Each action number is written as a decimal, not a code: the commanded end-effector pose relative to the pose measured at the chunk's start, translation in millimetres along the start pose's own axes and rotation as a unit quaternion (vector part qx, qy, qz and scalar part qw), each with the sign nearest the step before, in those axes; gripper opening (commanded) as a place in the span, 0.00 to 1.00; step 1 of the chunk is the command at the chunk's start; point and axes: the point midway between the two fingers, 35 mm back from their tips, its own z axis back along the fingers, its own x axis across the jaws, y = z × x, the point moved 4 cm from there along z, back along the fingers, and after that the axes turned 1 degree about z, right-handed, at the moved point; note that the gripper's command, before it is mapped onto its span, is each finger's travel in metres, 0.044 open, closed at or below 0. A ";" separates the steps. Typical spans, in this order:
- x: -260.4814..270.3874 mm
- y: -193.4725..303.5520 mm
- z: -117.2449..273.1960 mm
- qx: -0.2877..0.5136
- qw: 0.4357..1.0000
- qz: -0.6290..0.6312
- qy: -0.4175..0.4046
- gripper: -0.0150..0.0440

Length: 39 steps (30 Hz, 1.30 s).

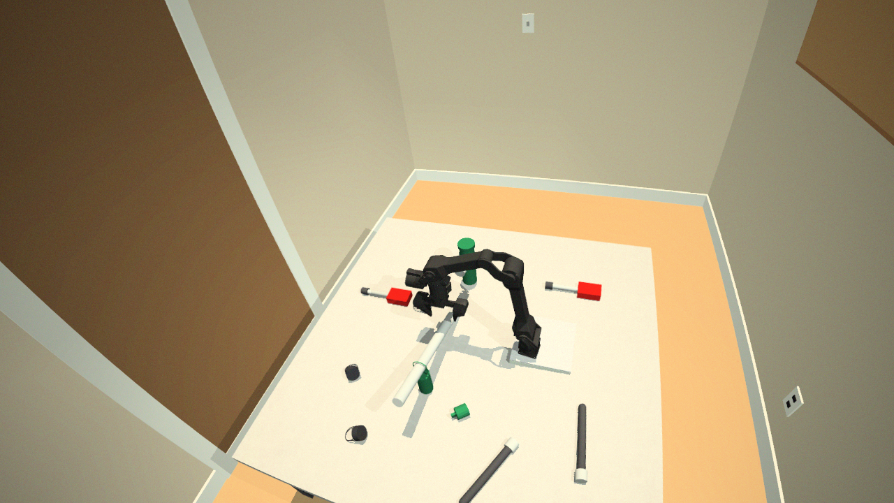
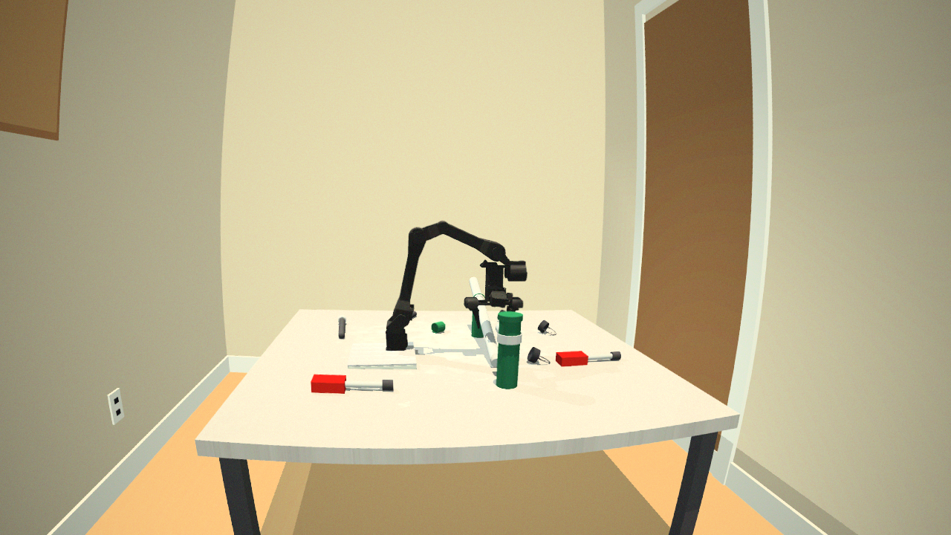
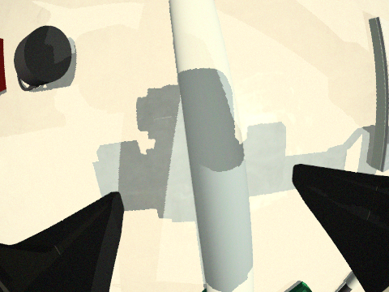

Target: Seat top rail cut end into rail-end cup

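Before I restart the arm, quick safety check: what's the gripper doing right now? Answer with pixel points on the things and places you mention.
Gripper [image 1: 440, 312] [image 2: 494, 325] [image 3: 212, 188]: open, holding nothing; in the wrist view its fingers stand apart, with the white rail [image 1: 424, 358] [image 2: 487, 325] [image 3: 215, 134] showing between them.

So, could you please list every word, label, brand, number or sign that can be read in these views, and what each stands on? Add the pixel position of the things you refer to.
There is none to read: no lettering or number shows on the red block-shaped handles [image 1: 399, 296] [image 1: 589, 290] [image 2: 571, 358] [image 2: 328, 383], the big green cylindrical post [image 1: 469, 275] [image 2: 507, 365] or the black robot arm [image 1: 517, 300] [image 2: 410, 266].
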 end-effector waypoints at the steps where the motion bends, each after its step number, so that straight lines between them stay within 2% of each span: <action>1: -0.7 0.5 -6.1 0.003 1.000 -0.001 0.002 1.00; 36: -1.8 0.8 -60.3 0.003 1.000 -0.001 0.003 1.00; 39: -1.6 0.8 -60.2 0.003 1.000 -0.001 0.003 0.87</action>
